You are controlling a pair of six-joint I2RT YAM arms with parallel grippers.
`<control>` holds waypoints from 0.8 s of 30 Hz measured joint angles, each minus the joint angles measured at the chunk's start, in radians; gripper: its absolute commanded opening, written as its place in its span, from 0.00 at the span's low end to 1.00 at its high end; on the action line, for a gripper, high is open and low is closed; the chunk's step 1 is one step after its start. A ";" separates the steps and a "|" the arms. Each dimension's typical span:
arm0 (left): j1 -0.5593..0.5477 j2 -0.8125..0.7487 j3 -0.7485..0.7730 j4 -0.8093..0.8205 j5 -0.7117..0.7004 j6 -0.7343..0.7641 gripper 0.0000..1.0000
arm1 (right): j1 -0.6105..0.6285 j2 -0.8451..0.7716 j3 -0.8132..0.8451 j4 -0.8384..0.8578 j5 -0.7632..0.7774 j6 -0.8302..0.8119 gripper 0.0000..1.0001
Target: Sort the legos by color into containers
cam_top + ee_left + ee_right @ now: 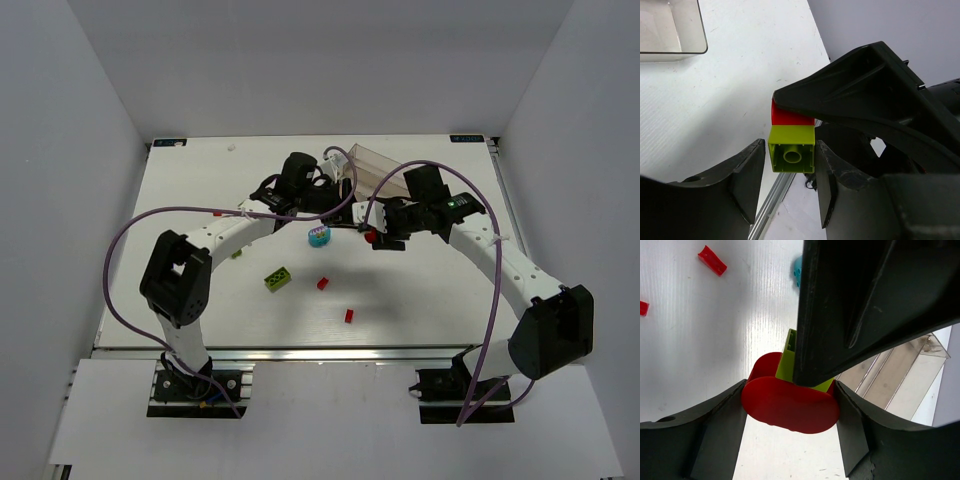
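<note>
My two grippers meet above the table's middle, in front of the clear tray (378, 163). Between them is a lime green lego (791, 147) joined to a red rounded lego (790, 405). My left gripper (790, 155) is closing on the green one with its fingertips; only a hairline gap shows at the left finger. My right gripper (790, 395) is shut on the red one, which shows as a red spot in the top view (371, 237). Loose on the table lie a cyan-and-magenta lego (318, 236), a lime green lego (278, 279) and two small red legos (323, 283) (349, 316).
The tray's corner shows in the left wrist view (675, 47) and its stepped dividers in the right wrist view (900, 375). A tiny lime piece (237, 254) lies by the left arm. Purple cables loop over both arms. White walls enclose the table.
</note>
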State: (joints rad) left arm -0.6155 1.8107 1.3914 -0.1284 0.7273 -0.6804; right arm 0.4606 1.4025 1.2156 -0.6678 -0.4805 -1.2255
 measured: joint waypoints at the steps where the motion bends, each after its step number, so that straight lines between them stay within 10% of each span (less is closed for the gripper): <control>1: 0.000 0.000 0.001 -0.002 0.000 0.000 0.53 | 0.000 0.000 0.000 0.004 0.000 0.003 0.00; 12: 0.000 0.012 0.017 -0.010 0.016 -0.004 0.44 | 0.000 0.000 0.000 0.019 0.002 0.014 0.00; 17: 0.000 0.015 0.026 -0.018 0.019 -0.008 0.03 | 0.000 0.000 0.000 0.020 0.005 0.015 0.00; 24: 0.000 0.016 0.031 -0.028 0.019 -0.007 0.00 | 0.000 0.000 0.000 0.021 0.005 0.016 0.00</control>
State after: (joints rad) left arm -0.6151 1.8263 1.4223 -0.1566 0.7467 -0.6876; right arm 0.4603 1.4029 1.2156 -0.6472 -0.4759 -1.2098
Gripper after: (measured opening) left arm 0.464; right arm 0.692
